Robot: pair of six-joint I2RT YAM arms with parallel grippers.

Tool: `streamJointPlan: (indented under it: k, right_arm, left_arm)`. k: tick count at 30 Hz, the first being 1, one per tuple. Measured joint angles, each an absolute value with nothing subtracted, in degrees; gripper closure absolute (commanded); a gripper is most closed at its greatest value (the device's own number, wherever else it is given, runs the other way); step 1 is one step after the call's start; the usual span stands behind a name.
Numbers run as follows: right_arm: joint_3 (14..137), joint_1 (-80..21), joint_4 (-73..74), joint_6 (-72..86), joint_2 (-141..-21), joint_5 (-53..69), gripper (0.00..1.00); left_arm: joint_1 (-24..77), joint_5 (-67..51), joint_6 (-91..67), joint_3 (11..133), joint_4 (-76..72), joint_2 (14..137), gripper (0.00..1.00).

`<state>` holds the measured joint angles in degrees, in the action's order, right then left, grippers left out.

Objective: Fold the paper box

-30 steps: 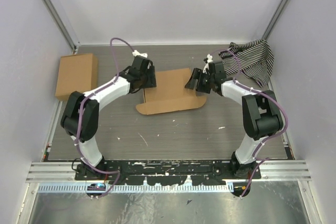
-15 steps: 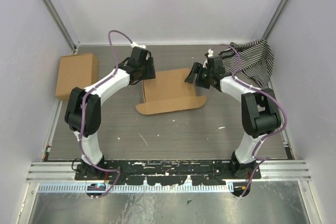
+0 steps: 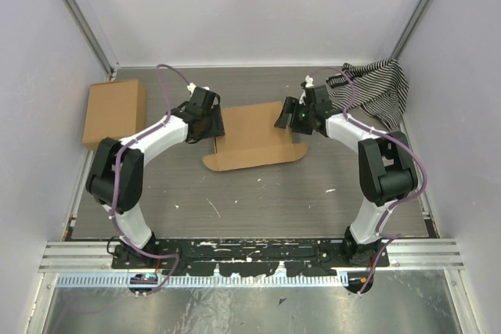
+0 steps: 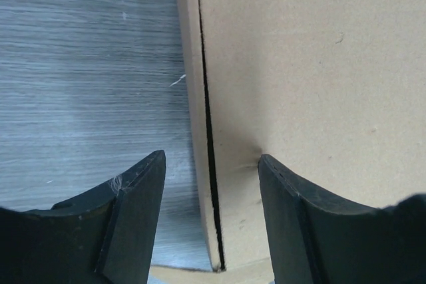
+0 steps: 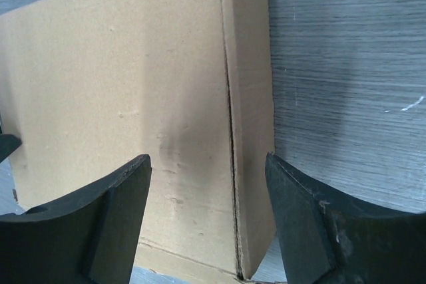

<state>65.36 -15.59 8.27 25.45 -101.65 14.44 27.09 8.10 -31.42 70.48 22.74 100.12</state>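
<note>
The paper box (image 3: 252, 137) is a flat brown cardboard mailer lying mid-table, with rounded flaps along its near edge. My left gripper (image 3: 210, 124) is open at the box's left edge; in the left wrist view the left gripper (image 4: 212, 167) straddles the narrow side flap (image 4: 194, 131) and its slit. My right gripper (image 3: 290, 117) is open at the box's right far corner; in the right wrist view the right gripper (image 5: 208, 167) straddles the right side flap (image 5: 251, 118) beside the main panel (image 5: 120, 91). Neither gripper holds anything.
A squarer brown cardboard box (image 3: 114, 112) stands at the far left by the wall. A black-and-white striped cloth (image 3: 376, 90) lies bunched at the far right corner. Grey walls enclose the table on three sides.
My left gripper has moved down and left, from above the box's far left corner to its left edge. My right gripper has hardly moved. The box has stayed put.
</note>
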Motion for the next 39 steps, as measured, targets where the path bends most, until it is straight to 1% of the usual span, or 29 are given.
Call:
streamJointPlan:
  k: [8, 18, 22, 29, 31, 35, 39]
  right_arm:
    - [65.34, -16.75, 8.19, 25.23, -101.65, 14.5, 0.26]
    - [66.39, -16.75, 7.84, 26.13, -103.09, 13.78, 0.26]
    - [68.25, -16.67, 8.14, 26.37, -104.4, 12.62, 0.25]
    - [70.98, -17.17, 10.02, 26.35, -104.12, 6.48, 0.16]
    - [70.89, -17.21, 11.29, 26.06, -102.67, 4.03, 0.15]
    - [67.33, -17.21, 12.21, 24.99, -95.35, 0.6, 0.13]
    - [57.76, -17.19, 10.74, 23.0, -84.23, 0.43, 0.11]
  left_arm:
    - [26.98, 4.49, -32.67, 71.33, 19.29, 103.24, 0.37]
    - [26.3, 3.75, -31.24, 81.82, 20.58, 110.28, 0.37]
    - [26.0, 3.9, -30.37, 84.38, 21.15, 111.5, 0.33]
    - [26.2, 6.44, -28.4, 86.61, 23.09, 110.93, 0.26]
    - [26.11, 7.38, -27.83, 85.41, 23.38, 109.4, 0.24]
    - [25.58, 8.51, -27.49, 78.13, 23.11, 101.56, 0.24]
    - [25.3, 7.16, -28.34, 66.0, 18.59, 91.02, 0.23]
